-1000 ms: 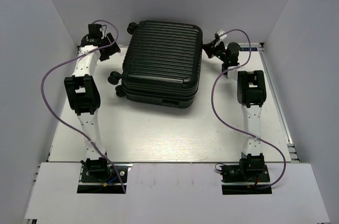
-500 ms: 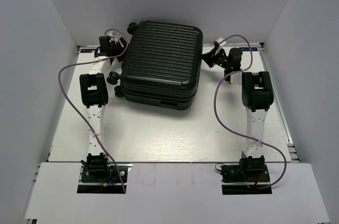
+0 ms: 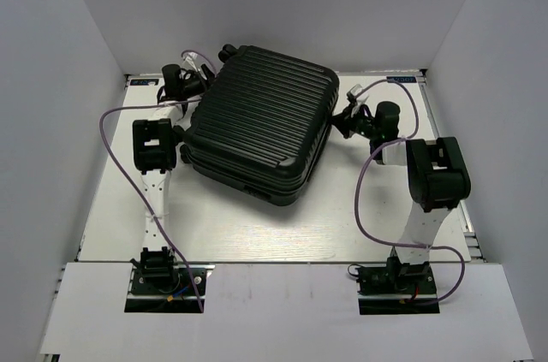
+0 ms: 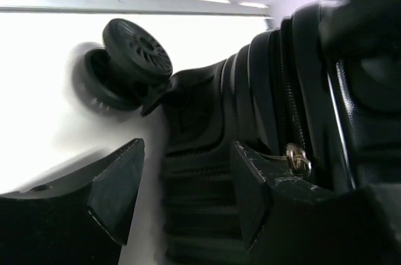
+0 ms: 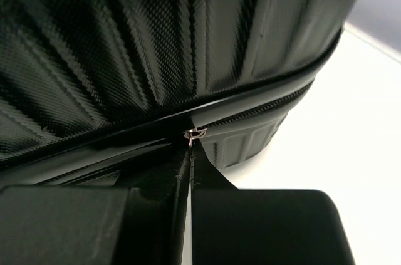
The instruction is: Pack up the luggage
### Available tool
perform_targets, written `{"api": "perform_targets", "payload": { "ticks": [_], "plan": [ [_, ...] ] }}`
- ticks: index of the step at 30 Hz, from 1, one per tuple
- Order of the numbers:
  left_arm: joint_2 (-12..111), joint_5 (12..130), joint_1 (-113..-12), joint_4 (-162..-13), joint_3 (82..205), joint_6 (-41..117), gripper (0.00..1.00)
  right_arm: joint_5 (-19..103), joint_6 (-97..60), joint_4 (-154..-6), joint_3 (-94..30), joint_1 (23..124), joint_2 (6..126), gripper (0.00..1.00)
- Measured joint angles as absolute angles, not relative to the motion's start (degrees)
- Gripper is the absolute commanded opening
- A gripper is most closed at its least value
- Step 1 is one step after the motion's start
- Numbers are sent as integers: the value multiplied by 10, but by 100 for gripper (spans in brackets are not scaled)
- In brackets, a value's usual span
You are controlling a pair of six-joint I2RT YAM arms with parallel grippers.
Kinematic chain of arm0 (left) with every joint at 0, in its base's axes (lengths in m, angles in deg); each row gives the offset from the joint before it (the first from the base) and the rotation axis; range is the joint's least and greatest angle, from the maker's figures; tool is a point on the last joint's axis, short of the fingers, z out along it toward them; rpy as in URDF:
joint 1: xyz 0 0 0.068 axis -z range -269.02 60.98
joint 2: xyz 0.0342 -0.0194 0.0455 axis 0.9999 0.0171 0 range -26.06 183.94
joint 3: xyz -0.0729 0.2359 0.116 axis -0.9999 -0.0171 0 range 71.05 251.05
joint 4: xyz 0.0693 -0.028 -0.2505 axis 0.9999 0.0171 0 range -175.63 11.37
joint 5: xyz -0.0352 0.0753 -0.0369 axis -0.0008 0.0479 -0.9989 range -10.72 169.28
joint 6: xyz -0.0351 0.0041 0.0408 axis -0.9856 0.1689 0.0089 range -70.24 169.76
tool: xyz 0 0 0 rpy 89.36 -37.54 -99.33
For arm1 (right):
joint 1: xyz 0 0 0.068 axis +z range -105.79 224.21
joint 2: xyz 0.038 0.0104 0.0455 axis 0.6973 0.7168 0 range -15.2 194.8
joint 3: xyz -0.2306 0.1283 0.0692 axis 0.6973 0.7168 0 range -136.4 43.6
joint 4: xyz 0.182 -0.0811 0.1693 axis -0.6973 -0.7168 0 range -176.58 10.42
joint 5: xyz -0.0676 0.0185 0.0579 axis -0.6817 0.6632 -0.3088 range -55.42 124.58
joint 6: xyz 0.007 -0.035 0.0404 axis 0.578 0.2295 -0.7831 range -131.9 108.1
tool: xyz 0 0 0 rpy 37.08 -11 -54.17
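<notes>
The luggage (image 3: 257,122) is a black ribbed hard-shell suitcase lying closed and skewed on the table. My left gripper (image 3: 195,78) is at its far left corner. In the left wrist view it (image 4: 186,152) is open, its jaws either side of the shell's corner (image 4: 207,171), with a wheel (image 4: 128,58) beyond and a metal zipper pull (image 4: 299,158) beside the right finger. My right gripper (image 3: 342,119) is at the suitcase's right side. In the right wrist view it (image 5: 190,152) is shut on the small zipper pull (image 5: 195,133) at the seam under the lid (image 5: 156,39).
White walls enclose the table (image 3: 257,225) on the left, back and right. Purple cables loop from both arms. The right arm's elbow (image 3: 437,174) stands high near the right edge. Bare tabletop lies in front of the suitcase.
The suitcase has turned clockwise and shifted slightly nearer. My left gripper has moved in to its far left corner. My right gripper has moved nearer along its right side.
</notes>
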State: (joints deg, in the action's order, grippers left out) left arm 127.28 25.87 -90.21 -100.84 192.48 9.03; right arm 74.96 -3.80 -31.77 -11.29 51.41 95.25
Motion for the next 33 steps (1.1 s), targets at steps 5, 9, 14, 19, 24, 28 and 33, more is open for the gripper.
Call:
{"api": "perform_targets", "payload": {
  "ticks": [5, 9, 14, 19, 24, 28, 33],
  "plan": [
    [1280, 213, -902, -1109, 1901, -17, 67, 704, -49, -318, -33, 542, 883, 0],
    [1292, 191, -906, -1217, 1893, -140, 71, 656, -59, -368, -23, 571, 849, 0],
    [1293, 174, -913, -1287, 1844, -267, 100, 500, -58, -395, 42, 630, 764, 0],
    [1278, 127, -910, -1337, 1792, -340, 100, 372, -45, -491, 84, 686, 677, 0],
    [1213, 122, -912, -1115, 1761, -191, 100, 326, -52, -555, 92, 721, 634, 0],
    [1134, 253, -907, -736, 1826, 112, 100, 303, -68, -569, 97, 732, 621, 0],
    [972, 416, -898, -575, 1761, 264, 100, 298, -94, -571, 129, 740, 581, 0]
  ]
}}
